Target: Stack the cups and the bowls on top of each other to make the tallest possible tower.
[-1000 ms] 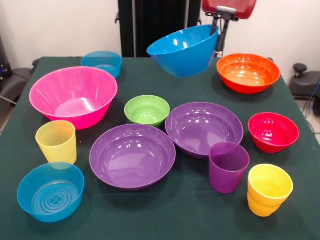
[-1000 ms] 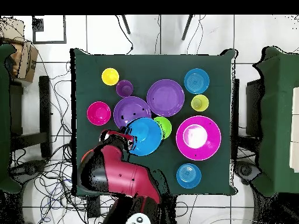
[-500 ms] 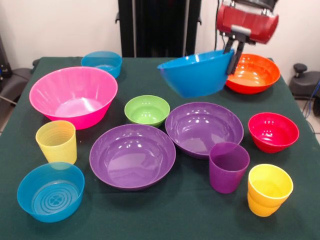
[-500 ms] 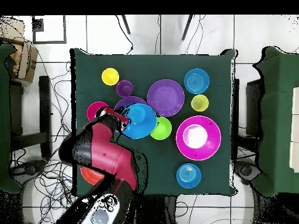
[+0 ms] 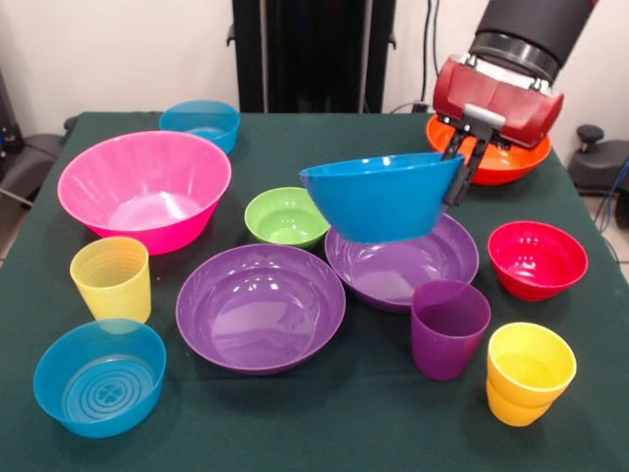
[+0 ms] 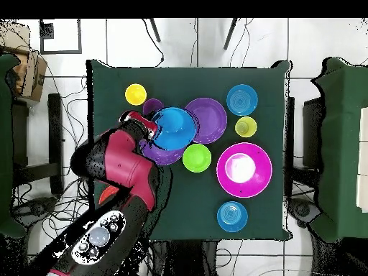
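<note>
front view: glossy blue bowl point(image 5: 378, 195), claw-held point(image 5: 459, 169)

The held blue bowl point(image 5: 383, 197) covers the far rim of a purple bowl point(image 5: 403, 265). The arm point(image 6: 122, 169) hides the red bowl and most of the orange bowl point(image 6: 106, 194) overhead.

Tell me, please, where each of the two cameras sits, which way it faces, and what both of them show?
Front view: sits across the table from the robot, facing it; the red and black arm enters from the upper right, its hand pinching the rim of the blue bowl.
Overhead view: sits above the table, looking straight down, robot base at the bottom; the arm reaches up from the lower left.
Shared: both show the blue bowl held above a purple bowl, and the large pink bowl.
</note>
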Robot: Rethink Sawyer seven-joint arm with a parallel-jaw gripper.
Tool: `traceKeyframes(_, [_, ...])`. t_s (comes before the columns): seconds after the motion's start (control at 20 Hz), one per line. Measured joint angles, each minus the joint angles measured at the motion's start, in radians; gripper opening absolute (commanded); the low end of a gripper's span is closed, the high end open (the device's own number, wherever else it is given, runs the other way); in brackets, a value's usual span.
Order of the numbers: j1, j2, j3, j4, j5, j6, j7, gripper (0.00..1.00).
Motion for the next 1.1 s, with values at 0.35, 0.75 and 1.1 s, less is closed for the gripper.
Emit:
traceKeyframes(0.35, [0.033, 0.088, -0.098, -0.102, 0.031, 0.105, 0.001, 0.00])
traceKeyframes(0.75, [0.047, 0.135, -0.174, -0.174, 0.046, 0.191, 0.022, 0.00])
traceKeyframes(1.1, [0.053, 0.183, -0.241, -0.237, 0.047, 0.319, 0.072, 0.00])
